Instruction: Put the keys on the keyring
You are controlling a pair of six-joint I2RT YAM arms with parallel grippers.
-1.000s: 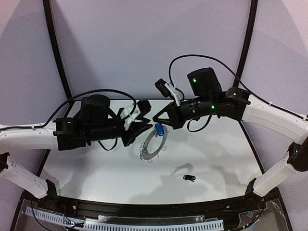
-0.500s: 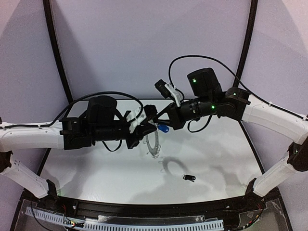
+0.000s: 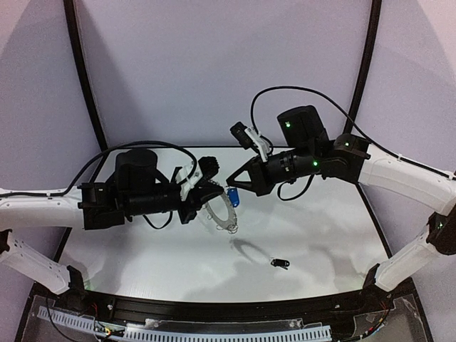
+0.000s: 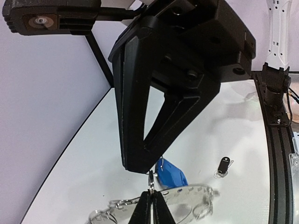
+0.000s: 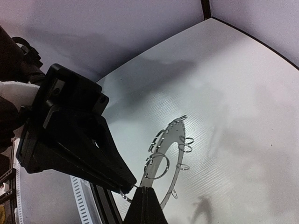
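My left gripper (image 3: pixel 216 191) is shut on the edge of the keyring (image 3: pixel 231 217), a flat grey ring fringed with wire loops, and holds it in the air above the table. In the left wrist view the shut fingers (image 4: pixel 151 192) pinch the keyring (image 4: pixel 188 191) at a loop. My right gripper (image 3: pixel 229 178) is shut tip to tip against the left one, with the blue key (image 3: pixel 234 197) hanging from its tip by a small wire loop. The blue key (image 4: pixel 172 173) shows just under the right gripper (image 4: pixel 140 164). The black key (image 3: pixel 278 263) lies on the table. The right wrist view shows the keyring (image 5: pixel 178 138) beyond my shut right gripper (image 5: pixel 146 190); the blue key is hidden there.
The white table (image 3: pixel 320 235) has a black rail along its near edge (image 3: pixel 228 308). Black frame posts (image 3: pixel 85 78) stand at the back left and back right. The black key (image 4: pixel 224 164) also shows in the left wrist view, to the right of the held ring.
My left arm pushed right toward the right gripper, then drew back a little left, and the ring swung with it. The right gripper shifted slightly; the blue key stays at its tip.
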